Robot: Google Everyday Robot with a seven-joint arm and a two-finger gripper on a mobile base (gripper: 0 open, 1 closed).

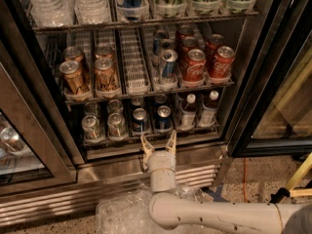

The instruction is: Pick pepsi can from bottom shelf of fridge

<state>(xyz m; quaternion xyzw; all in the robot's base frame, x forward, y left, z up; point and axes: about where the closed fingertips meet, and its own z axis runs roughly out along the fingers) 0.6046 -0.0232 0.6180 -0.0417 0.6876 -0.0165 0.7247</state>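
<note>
End effector, spread, before bottom shelf of fridge

Hidden or cut off, as I see it from the console:

- pincer: fingers spread, hovering just in front of and below the bottom shelf. I see only its back, and the inner pads are hidden.
- arm: cut off at the lower right edge.
- pepsi can: the front one is plain. The cans queued behind it show only their tops.
- red cans and gold-brown cans: the rear ones are mostly hidden behind the front ones.
- clear bottles, top tier: cut off by the upper edge.
- small bottles: labels too small for me to read.
- lone can behind the left door: blurred.
</note>
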